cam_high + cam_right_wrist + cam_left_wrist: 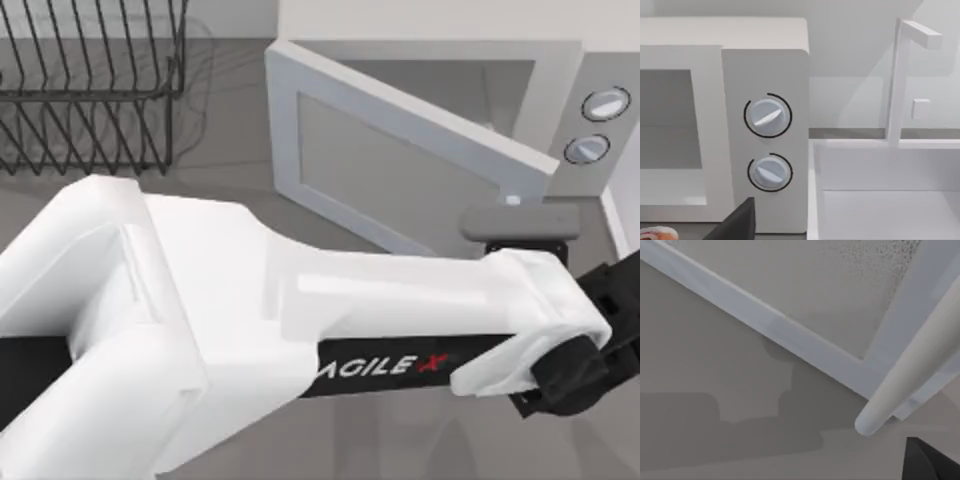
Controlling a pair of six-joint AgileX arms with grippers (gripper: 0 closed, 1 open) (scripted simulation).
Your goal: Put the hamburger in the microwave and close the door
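Top view: the microwave [600, 70] sits at 1 o'clock, its door [400, 160] swung wide open toward the middle of the tabletop [230, 150], so closing is not done. Our left arm [300, 330] sweeps across from 8 o'clock to the right edge, its wrist near 4 o'clock just beside the door's free end. A wire dish rack [90, 90] stands at 11 o'clock. Count here: one microwave, one door, two knobs [605, 103], one rack.

Left wrist view: the door's window and frame close up, its bar handle [910, 370] just beside the camera; the left hand [932, 460] is a dark corner, and we cannot tell whether it is spread or pressed together.

Right wrist view: one hamburger [657, 233] lies on the tabletop at the foot of the microwave front, outside the cavity (so loading looks undone too). Two knobs again, plus a sink [885, 175] and tap beside the microwave. A dark sliver of the right hand [737, 222]; its state we cannot tell.
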